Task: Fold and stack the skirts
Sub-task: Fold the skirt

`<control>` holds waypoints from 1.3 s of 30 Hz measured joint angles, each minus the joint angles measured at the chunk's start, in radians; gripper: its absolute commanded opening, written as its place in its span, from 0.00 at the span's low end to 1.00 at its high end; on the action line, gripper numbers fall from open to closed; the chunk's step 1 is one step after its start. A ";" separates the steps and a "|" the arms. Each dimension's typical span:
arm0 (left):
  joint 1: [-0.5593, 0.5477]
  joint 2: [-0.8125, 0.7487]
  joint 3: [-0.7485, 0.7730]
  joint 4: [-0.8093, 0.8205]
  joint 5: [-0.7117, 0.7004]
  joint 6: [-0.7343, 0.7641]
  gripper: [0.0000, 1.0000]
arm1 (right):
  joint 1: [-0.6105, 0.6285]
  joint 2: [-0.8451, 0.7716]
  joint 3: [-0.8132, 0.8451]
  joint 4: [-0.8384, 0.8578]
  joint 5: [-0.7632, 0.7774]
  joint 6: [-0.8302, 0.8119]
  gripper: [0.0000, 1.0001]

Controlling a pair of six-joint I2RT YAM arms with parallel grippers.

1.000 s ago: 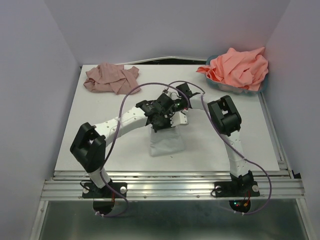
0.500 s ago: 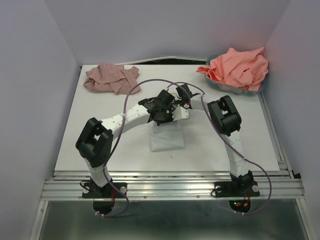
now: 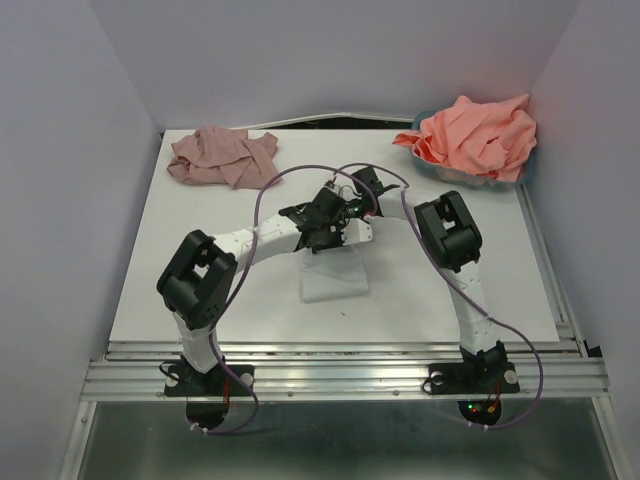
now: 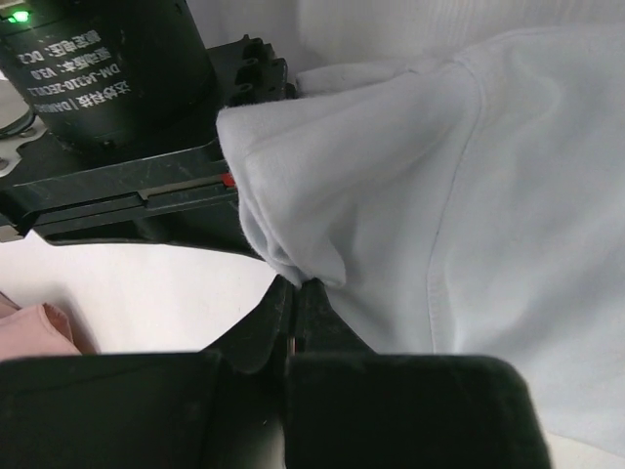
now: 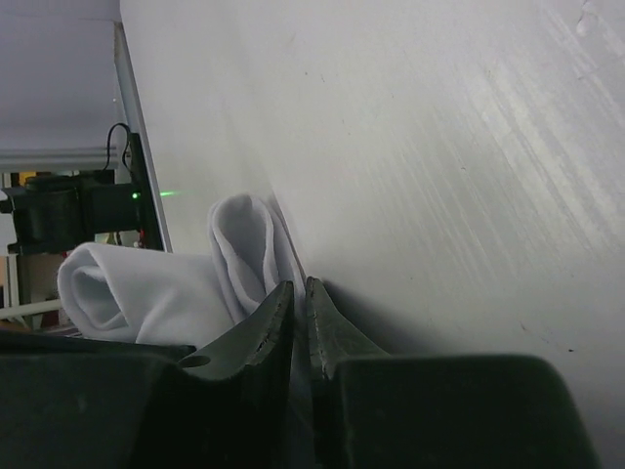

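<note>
The pale white-blue skirt (image 3: 334,278) lies mid-table, and both grippers hold its far edge up. My left gripper (image 3: 323,226) is shut on a bunched corner of the pale skirt (image 4: 469,195), pinched right at its fingertips (image 4: 296,285). Close beside it on the right, my right gripper (image 3: 353,224) is shut on a thin fold of the same skirt (image 5: 239,254), just above the tabletop. The crinkly mauve-pink skirt (image 3: 222,157) lies crumpled at the far left corner. Coral-salmon cloth (image 3: 478,135) is heaped at the far right.
The coral cloth fills a teal basket (image 3: 527,172) at the table's far right corner. The white table (image 3: 450,290) is walled on the left, back and right. In the left wrist view the right arm's black motor housing (image 4: 107,88) sits very close.
My left gripper has carried the pale skirt's held edge a little farther from the near edge. The left arm's elbow has swung to the right. Both grips hold.
</note>
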 measured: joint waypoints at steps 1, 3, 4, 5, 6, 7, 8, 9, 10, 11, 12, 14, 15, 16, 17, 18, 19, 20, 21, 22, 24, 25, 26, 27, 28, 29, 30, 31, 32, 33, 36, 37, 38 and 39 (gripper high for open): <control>0.000 0.000 -0.006 0.010 -0.005 0.001 0.17 | 0.002 0.000 0.004 -0.003 0.004 0.003 0.18; 0.001 0.000 -0.021 0.029 -0.016 0.002 0.35 | 0.004 0.001 0.017 -0.007 0.021 0.010 0.26; 0.002 0.000 -0.024 0.033 -0.022 0.003 0.45 | 0.004 0.001 0.023 -0.009 0.026 0.011 0.34; 0.005 0.000 -0.026 0.036 -0.024 0.007 0.55 | 0.003 0.001 0.033 -0.012 0.036 0.018 0.39; 0.007 0.000 -0.026 0.037 -0.027 0.002 0.60 | 0.000 0.001 0.046 -0.017 0.043 0.026 0.46; 0.010 -0.003 -0.027 0.038 -0.031 0.001 0.61 | 0.000 0.001 0.057 -0.019 0.050 0.029 0.51; 0.013 -0.008 -0.027 0.037 -0.032 0.001 0.69 | -0.001 0.001 0.074 -0.024 0.061 0.035 0.52; 0.014 -0.015 -0.027 0.034 -0.034 -0.006 0.81 | -0.006 0.001 0.089 -0.025 0.072 0.040 0.55; 0.017 -0.028 -0.027 0.029 -0.036 -0.014 0.99 | -0.012 0.001 0.109 -0.027 0.095 0.042 0.62; 0.020 -0.045 -0.027 0.024 -0.036 -0.018 0.99 | -0.028 0.001 0.142 -0.034 0.119 0.050 0.62; 0.027 -0.078 -0.027 0.013 -0.034 -0.047 0.99 | -0.043 0.001 0.162 -0.032 0.142 0.051 0.63; 0.039 -0.142 -0.026 -0.004 -0.029 -0.091 0.99 | -0.084 0.001 0.210 -0.035 0.187 0.059 0.65; 0.051 -0.193 -0.026 -0.010 -0.020 -0.135 0.99 | -0.106 0.000 0.229 -0.033 0.206 0.059 0.65; 0.060 -0.222 -0.026 -0.013 -0.018 -0.161 0.99 | -0.139 -0.006 0.245 -0.031 0.231 0.058 0.66; 0.079 -0.267 -0.025 -0.014 -0.008 -0.193 0.99 | -0.163 -0.017 0.248 -0.031 0.244 0.057 0.66; 0.108 -0.318 -0.023 -0.016 0.001 -0.232 0.99 | -0.180 -0.029 0.248 -0.034 0.255 0.054 0.66; 0.133 -0.350 -0.023 -0.016 0.014 -0.275 0.99 | -0.211 -0.056 0.238 -0.035 0.270 0.052 0.66; 0.166 -0.386 -0.023 -0.019 0.031 -0.330 0.99 | -0.227 -0.081 0.222 -0.034 0.277 0.050 0.65; 0.196 -0.408 -0.023 -0.021 0.049 -0.381 0.99 | -0.239 -0.121 0.189 -0.030 0.276 0.050 0.64; 0.221 -0.419 -0.023 -0.022 0.065 -0.421 0.99 | -0.243 -0.153 0.161 -0.031 0.273 0.050 0.64; 0.286 -0.431 -0.050 -0.012 0.130 -0.518 0.97 | -0.235 -0.251 0.079 -0.035 0.247 0.050 0.62; 0.313 -0.431 -0.080 -0.003 0.165 -0.568 0.94 | -0.226 -0.283 0.049 -0.030 0.234 0.048 0.61; 0.337 -0.423 -0.121 0.002 0.201 -0.634 0.88 | -0.207 -0.332 0.003 -0.027 0.217 0.046 0.60; 0.349 -0.414 -0.149 -0.002 0.220 -0.672 0.86 | -0.188 -0.361 -0.027 -0.028 0.204 0.045 0.60; 0.362 -0.393 -0.185 0.000 0.243 -0.724 0.85 | -0.164 -0.393 -0.067 -0.024 0.189 0.042 0.59; 0.375 -0.364 -0.224 0.003 0.269 -0.787 0.85 | -0.135 -0.420 -0.106 -0.024 0.174 0.038 0.56; 0.389 -0.333 -0.262 0.008 0.288 -0.834 0.85 | -0.112 -0.437 -0.141 -0.026 0.159 0.035 0.54; 0.399 -0.310 -0.295 0.013 0.301 -0.869 0.85 | -0.087 -0.444 -0.167 -0.025 0.149 0.030 0.49; 0.410 -0.291 -0.327 0.011 0.312 -0.904 0.85 | -0.063 -0.444 -0.198 -0.023 0.141 0.023 0.47; 0.418 -0.278 -0.349 0.003 0.325 -0.937 0.85 | -0.047 -0.443 -0.229 -0.024 0.137 0.019 0.46; 0.439 -0.254 -0.379 -0.003 0.362 -1.004 0.85 | -0.029 -0.419 -0.311 -0.032 0.136 0.000 0.42; 0.441 -0.251 -0.380 0.005 0.372 -1.015 0.85 | -0.031 -0.404 -0.337 -0.034 0.145 -0.005 0.40; 0.441 -0.244 -0.381 0.019 0.392 -1.032 0.85 | -0.035 -0.389 -0.351 -0.035 0.148 -0.007 0.39; 0.441 -0.235 -0.382 0.030 0.407 -1.044 0.84 | -0.037 -0.376 -0.368 -0.029 0.157 -0.009 0.38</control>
